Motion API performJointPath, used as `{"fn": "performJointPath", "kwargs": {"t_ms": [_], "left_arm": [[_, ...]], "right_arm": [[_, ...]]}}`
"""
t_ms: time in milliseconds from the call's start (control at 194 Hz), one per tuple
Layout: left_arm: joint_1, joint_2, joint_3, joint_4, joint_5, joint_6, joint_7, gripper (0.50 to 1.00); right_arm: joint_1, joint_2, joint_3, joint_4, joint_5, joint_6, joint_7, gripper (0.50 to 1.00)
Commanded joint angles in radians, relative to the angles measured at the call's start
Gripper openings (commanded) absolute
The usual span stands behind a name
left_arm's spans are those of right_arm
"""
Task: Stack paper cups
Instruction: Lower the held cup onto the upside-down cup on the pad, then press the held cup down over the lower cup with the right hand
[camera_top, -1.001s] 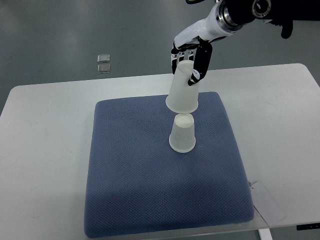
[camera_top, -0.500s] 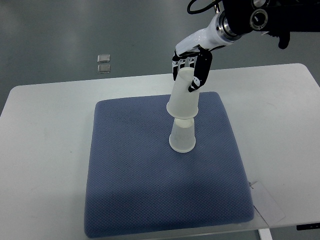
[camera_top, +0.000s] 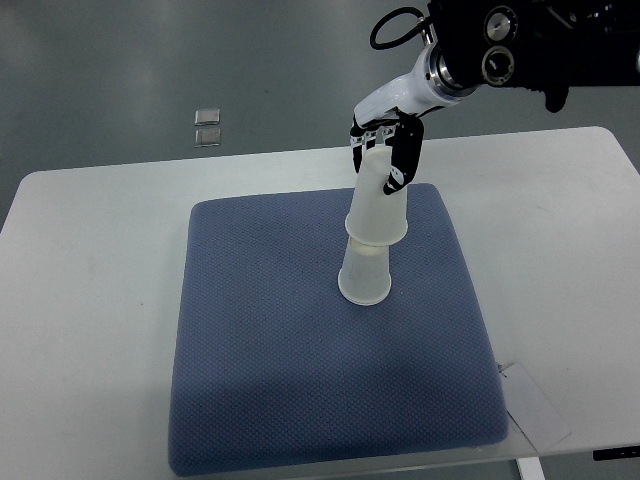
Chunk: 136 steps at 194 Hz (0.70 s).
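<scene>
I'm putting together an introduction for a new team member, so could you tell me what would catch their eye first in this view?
The right hand, reaching in from the upper right, grips an upside-down paper cup whose rim overlaps the top of a second inverted cup. That two-cup column stands near the middle of a blue cushioned mat on the white table.

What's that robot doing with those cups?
The robot's right hand is gripping an upside-down white paper cup and fitting it over a second upside-down white paper cup, which stands on a blue padded mat on the white table. The top cup's rim covers the lower cup's top, but it isn't pushed all the way down.
</scene>
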<state>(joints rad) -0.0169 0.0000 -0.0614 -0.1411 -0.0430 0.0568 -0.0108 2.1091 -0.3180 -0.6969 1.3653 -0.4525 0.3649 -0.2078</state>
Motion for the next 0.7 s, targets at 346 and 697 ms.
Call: {"fn": "performJointPath", "kwargs": {"t_ms": [346,697], "left_arm": [[0.000,0.000,0.000,0.000,0.000,0.000,0.000,1.000],[0.000,0.000,0.000,0.000,0.000,0.000,0.000,1.000]], "right_arm": [[0.003,0.050,-0.018,0.000,0.003,-0.018,-0.004,0.592],[0.003,0.056,-0.018,0.000,0.005,-0.023,-0.015,0.592]]}}
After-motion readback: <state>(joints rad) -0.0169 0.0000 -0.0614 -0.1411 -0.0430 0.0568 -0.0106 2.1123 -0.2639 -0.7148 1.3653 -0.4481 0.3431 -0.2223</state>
